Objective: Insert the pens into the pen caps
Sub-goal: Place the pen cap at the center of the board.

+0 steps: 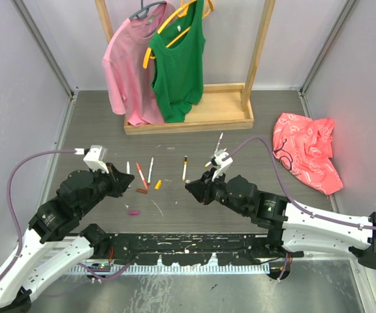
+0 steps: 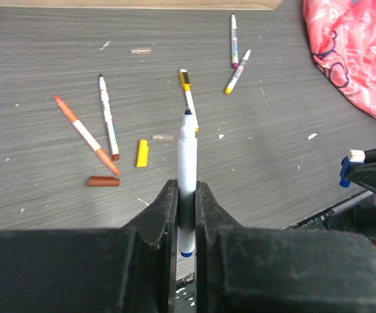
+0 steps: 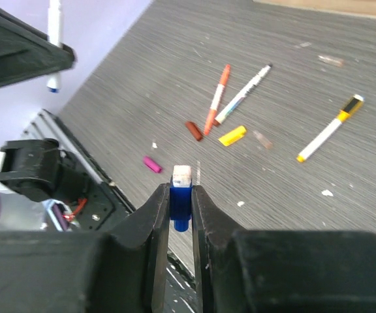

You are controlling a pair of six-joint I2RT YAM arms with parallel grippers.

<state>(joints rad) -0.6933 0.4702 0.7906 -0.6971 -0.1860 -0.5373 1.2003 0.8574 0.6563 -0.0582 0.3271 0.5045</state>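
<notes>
The left gripper (image 2: 187,192) clenched the blue pen (image 2: 187,147), its tip jutting forward, while the right gripper (image 3: 181,195) pinched the blue cap (image 3: 180,207) well apart to the pen's right, both above the worktop (image 2: 273,130).

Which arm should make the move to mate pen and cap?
Left, probably. The left gripper clamps the blue pen with its tip end sticking out free; the right gripper holds the blue cap short, so it is better kept steady.
</notes>
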